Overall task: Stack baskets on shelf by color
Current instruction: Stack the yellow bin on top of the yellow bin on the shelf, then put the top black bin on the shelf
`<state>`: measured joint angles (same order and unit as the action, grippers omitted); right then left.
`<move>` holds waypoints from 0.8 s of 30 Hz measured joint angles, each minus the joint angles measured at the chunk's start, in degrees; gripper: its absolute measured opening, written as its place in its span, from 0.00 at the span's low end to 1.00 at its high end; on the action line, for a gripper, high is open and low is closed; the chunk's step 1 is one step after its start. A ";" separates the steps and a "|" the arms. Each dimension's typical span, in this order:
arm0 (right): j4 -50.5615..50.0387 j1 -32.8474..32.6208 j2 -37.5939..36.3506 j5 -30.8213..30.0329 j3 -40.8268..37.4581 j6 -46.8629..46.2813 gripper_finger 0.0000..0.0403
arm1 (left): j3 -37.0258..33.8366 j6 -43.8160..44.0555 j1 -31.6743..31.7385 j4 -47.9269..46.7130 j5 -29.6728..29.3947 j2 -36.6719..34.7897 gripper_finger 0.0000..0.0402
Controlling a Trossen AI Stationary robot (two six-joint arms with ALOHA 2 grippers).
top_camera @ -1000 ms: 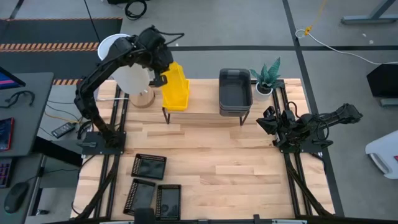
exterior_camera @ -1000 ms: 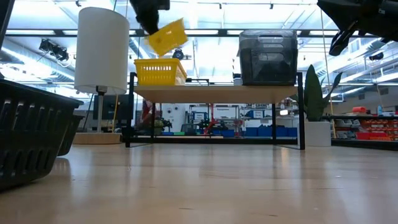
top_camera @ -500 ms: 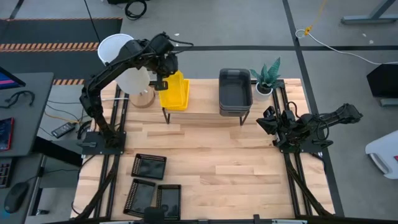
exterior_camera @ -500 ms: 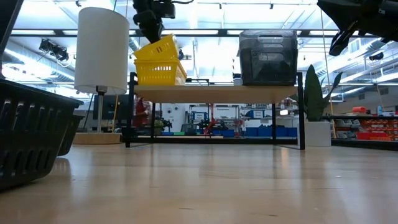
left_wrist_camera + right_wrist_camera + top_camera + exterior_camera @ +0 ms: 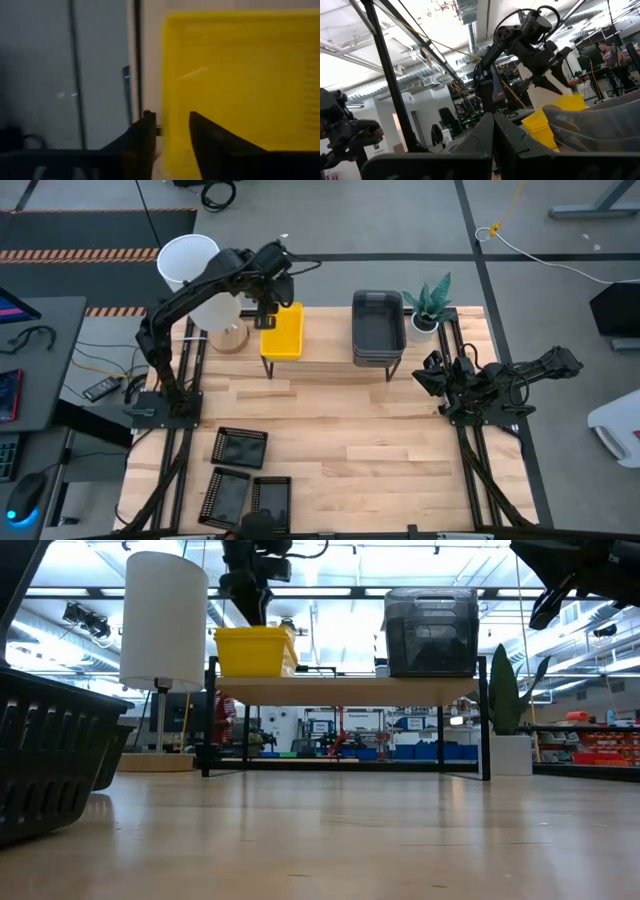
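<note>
A stack of yellow baskets (image 5: 284, 333) (image 5: 256, 650) sits level on the left end of the shelf (image 5: 326, 350). A stack of smoky-grey baskets (image 5: 378, 326) sits on the shelf's right end. Three black baskets (image 5: 240, 448) lie on the table near its front left. My left gripper (image 5: 267, 313) (image 5: 172, 137) is open above the yellow stack's far left corner. One finger stands outside the top basket's wall and one inside. My right gripper (image 5: 430, 373) (image 5: 493, 131) waits shut at the table's right, pointing up. My left gripper comes slanting down from above. Its fingers (image 5: 142, 142) stand either side of the top yellow basket's far wall (image 5: 166, 120), near the left corner. I cannot tell whether they touch it. The basket lies level on the stack below.
A white cylindrical lamp (image 5: 195, 275) stands just left of the shelf, close to my left arm. A potted plant (image 5: 430, 305) stands at the shelf's right end. In the low view, a black basket (image 5: 50, 755) looms at the near left. Bare tabletop lies in front of the shelf.
My left gripper has gone down over the shelf, rolling as it went. The yellow basket it carried was steeply tilted above the stack. It has come down onto the yellow stack and now lies level there.
</note>
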<state>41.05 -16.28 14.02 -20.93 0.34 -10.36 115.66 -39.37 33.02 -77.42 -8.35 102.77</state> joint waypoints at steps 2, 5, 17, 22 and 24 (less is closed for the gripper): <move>0.01 -0.01 -0.01 -0.01 0.00 0.00 0.04 | -0.02 1.37 -0.72 1.32 -3.09 -0.54 0.38; 0.01 -0.01 0.00 0.00 0.00 0.01 0.04 | -0.04 3.37 -1.21 3.27 -3.62 -2.45 0.43; -0.01 0.01 0.00 0.00 0.00 0.01 0.04 | 0.06 18.61 -5.52 -3.73 34.77 -9.16 0.34; -0.01 0.00 -0.01 0.00 0.00 -0.01 0.04 | -0.92 20.09 -13.56 -12.54 33.17 -7.17 0.30; 0.00 -0.01 -0.01 0.00 0.00 0.00 0.04 | -4.29 23.62 -17.18 -12.00 33.07 -7.15 0.30</move>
<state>41.05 -16.29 14.01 -20.93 0.34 -10.36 111.36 -15.75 15.84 -89.42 24.72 95.62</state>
